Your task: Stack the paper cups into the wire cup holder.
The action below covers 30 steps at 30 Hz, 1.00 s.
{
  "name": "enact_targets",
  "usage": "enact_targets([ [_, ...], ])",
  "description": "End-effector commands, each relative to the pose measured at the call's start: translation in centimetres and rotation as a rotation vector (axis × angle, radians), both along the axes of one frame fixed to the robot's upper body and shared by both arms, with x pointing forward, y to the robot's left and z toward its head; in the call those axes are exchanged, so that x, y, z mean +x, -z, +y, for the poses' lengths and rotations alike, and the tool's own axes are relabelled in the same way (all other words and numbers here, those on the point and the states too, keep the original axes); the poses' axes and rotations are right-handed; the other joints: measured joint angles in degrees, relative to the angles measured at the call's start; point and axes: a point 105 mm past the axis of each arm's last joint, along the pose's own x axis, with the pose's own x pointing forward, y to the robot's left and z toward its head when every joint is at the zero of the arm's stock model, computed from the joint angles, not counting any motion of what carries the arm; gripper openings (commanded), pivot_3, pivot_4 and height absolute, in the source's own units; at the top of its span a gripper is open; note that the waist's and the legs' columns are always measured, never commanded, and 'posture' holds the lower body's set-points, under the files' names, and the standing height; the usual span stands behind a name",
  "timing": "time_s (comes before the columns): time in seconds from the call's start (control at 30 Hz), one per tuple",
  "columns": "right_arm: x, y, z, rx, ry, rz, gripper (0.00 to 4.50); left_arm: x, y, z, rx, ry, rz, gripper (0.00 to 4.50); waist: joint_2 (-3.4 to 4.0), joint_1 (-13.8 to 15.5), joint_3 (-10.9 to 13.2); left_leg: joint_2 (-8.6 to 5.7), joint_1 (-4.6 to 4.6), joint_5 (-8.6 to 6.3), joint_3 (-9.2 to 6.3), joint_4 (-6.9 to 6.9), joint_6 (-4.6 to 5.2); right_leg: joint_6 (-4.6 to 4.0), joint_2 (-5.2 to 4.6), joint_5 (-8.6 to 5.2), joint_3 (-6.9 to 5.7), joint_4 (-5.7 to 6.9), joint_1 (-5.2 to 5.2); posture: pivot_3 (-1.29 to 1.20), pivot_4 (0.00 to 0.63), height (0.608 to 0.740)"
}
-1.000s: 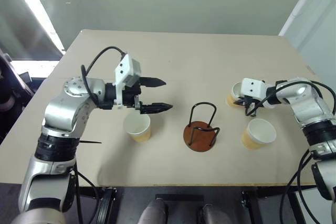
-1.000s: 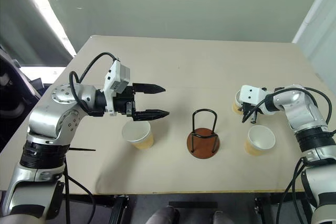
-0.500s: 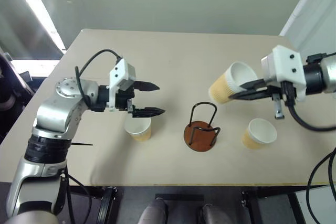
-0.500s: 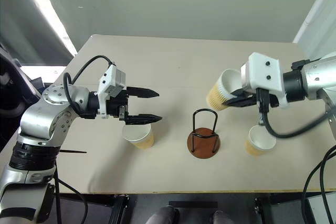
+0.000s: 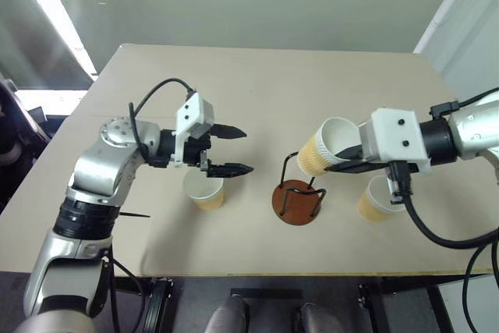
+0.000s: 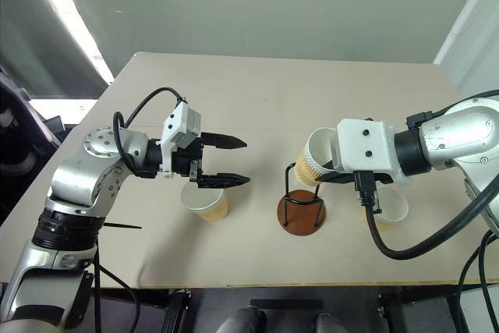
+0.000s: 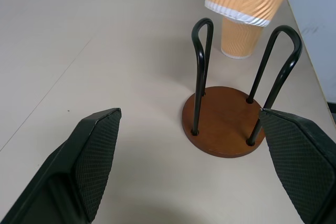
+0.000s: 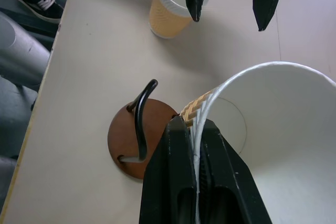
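The wire cup holder [image 5: 299, 195], a brown disc with black wire arches, stands at the table's middle front. My right gripper [image 8: 193, 127] is shut on the rim of a tilted paper cup [image 5: 323, 147], held in the air just above the holder's right side. A second paper cup [image 5: 206, 190] stands upright left of the holder, under my open left gripper [image 5: 248, 150], which hovers above it and points toward the holder. A third paper cup [image 5: 373, 201] stands right of the holder, partly hidden behind my right hand. In the left wrist view the holder [image 7: 223, 123] sits between my spread fingers [image 7: 96, 150].
The tan table [image 5: 265, 83] stretches bare behind the holder. Its front edge [image 5: 257, 274] runs close below the cups. A pale wall panel [image 5: 460, 29] stands at the far right.
My right gripper has lifted its paper cup off the table at the right and carried it left to just above the holder. The left gripper has hardly moved.
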Motion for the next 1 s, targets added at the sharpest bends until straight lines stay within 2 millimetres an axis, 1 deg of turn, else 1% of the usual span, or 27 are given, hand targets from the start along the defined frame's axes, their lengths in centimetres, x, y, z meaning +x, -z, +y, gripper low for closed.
enact_targets([
  [0.03, -0.4, -0.3, 0.3, 0.002, -0.027, -0.022, 0.02, -0.2, -1.3, 0.3, -0.004, -0.005, -0.051, 4.5, 0.0, 0.0, 0.0, 0.0, 0.0, 0.0, 0.0, 0.0, 0.0, 0.0, 0.0, 0.0, 0.0, 0.0, 0.0, 0.0, 0.15, 0.74],
  [0.37, -0.7, 0.5, 0.8, 0.002, -0.053, 0.004, 0.02, 0.0, -1.4, 0.4, -0.006, -0.017, -0.057, 4.5, 0.0, 0.0, 0.0, 0.0, 0.0, 0.01, 0.0, 0.0, 0.02, 0.0, 0.0, 0.0, 0.0, 0.0, 0.0, 0.0, 0.15, 0.74],
  [0.47, -0.8, 0.5, 0.8, 0.008, -0.052, 0.01, 0.58, 0.0, -1.4, 0.4, -0.007, -0.018, -0.059, 4.5, 0.0, 0.0, 0.0, 0.0, 0.0, 0.01, 0.0, 0.0, 0.02, 0.0, 0.0, 0.0, 0.0, 0.0, 0.0, 0.0, 0.15, 0.74],
  [0.53, -0.8, 0.3, 0.9, 0.022, -0.051, 0.007, 1.21, 0.0, -1.4, 0.3, -0.007, -0.019, -0.059, 4.5, 0.0, 0.0, 0.0, 0.0, 0.0, 0.01, 0.0, 0.0, 0.02, 0.0, 0.0, 0.0, 0.0, 0.0, 0.0, 0.0, 0.15, 0.74],
  [0.63, -0.8, 0.0, 1.0, 0.049, -0.046, -0.002, 2.35, -0.1, -1.4, 0.3, -0.008, -0.019, -0.06, 4.5, 0.0, 0.0, 0.0, 0.0, 0.0, 0.01, 0.0, 0.0, 0.02, 0.0, 0.0, 0.0, 0.0, 0.0, 0.0, 0.0, 0.15, 0.74],
  [0.67, -0.9, 0.0, 1.1, 0.057, -0.046, 0.001, 2.65, -0.1, -1.4, 0.3, -0.008, -0.019, -0.06, 4.5, 0.0, 0.0, 0.0, 0.0, 0.0, 0.01, 0.0, 0.0, 0.02, 0.0, 0.0, 0.0, 0.0, 0.0, 0.0, 0.0, 0.15, 0.74],
  [0.77, -1.0, -0.5, 1.2, 0.1, -0.039, 0.014, 2.65, -0.1, -1.5, 0.3, -0.007, -0.02, -0.064, 4.5, 0.0, 0.0, 0.0, 0.0, 0.0, 0.01, 0.0, 0.0, 0.02, 0.0, 0.0, 0.0, 0.0, 0.0, 0.0, 0.0, 0.15, 0.74],
  [0.9, -0.4, -2.8, 1.1, 0.242, 0.021, 0.014, 2.65, -0.4, -2.6, 1.0, 0.002, -0.028, -0.092, 4.5, 0.0, -0.1, 0.0, 0.0, 0.0, 0.01, 0.01, 0.0, 0.02, 0.0, 0.0, 0.0, 0.0, 0.0, -0.02, 0.0, 0.15, 0.74],
  [1.0, -0.1, -4.4, 0.7, 0.336, 0.059, 0.023, 2.65, -1.4, -3.7, 1.8, 0.018, -0.02, -0.108, 4.5, -0.02, -0.2, 0.0, 0.01, -0.01, 0.02, 0.0, 0.0, 0.02, 0.0, 0.01, 0.0, 0.0, -0.01, -0.04, 0.0, 0.15, 0.74],
])
